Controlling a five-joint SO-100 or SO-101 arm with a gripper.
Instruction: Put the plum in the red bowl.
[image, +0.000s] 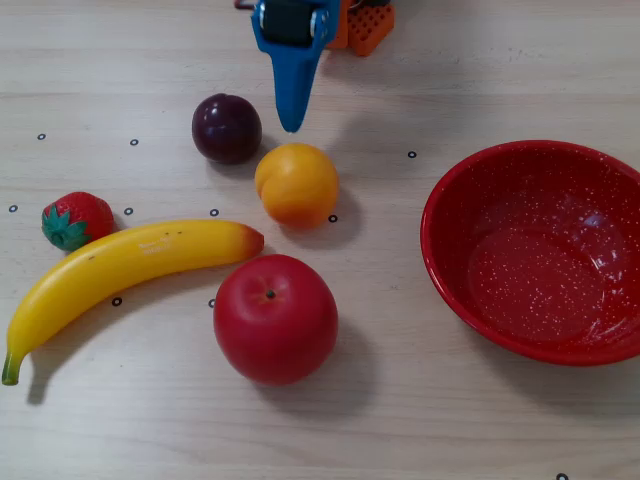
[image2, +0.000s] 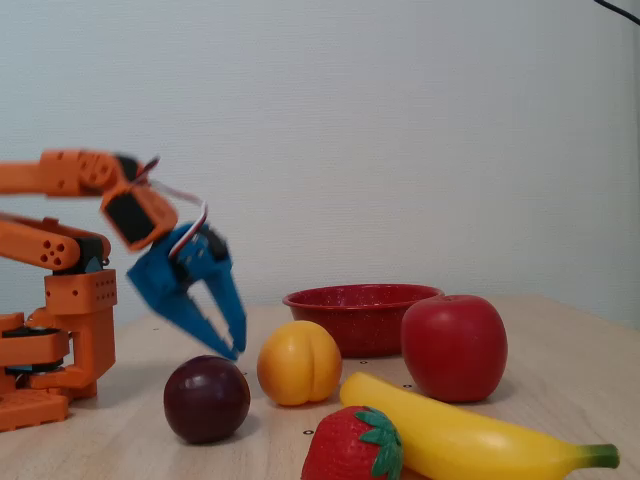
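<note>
The red bowl (image: 540, 250) sits on the table (image: 400, 420) at the right of the top-down fixed view, upright and well apart from the fruit. Left of it lies a banana (image: 125, 265), its long axis slanting from lower left to upper right, with a red apple (image: 275, 318) just below its right tip. An orange fruit (image: 296, 185) rests above the apple. The plum (image: 227, 128) sits just up and left of the orange fruit, close to it but not touching; being round, it shows no clear long axis. A strawberry (image: 77, 220) lies at the far left.

The blue gripper (image2: 232, 345) hangs in the air above the plum in the side fixed view, tips pointing down, its fingers a little apart and holding nothing. It looks blurred there, so the width of the gap is uncertain. From above, its tip (image: 291, 125) lies between the plum and the orange fruit, clear of both.
</note>
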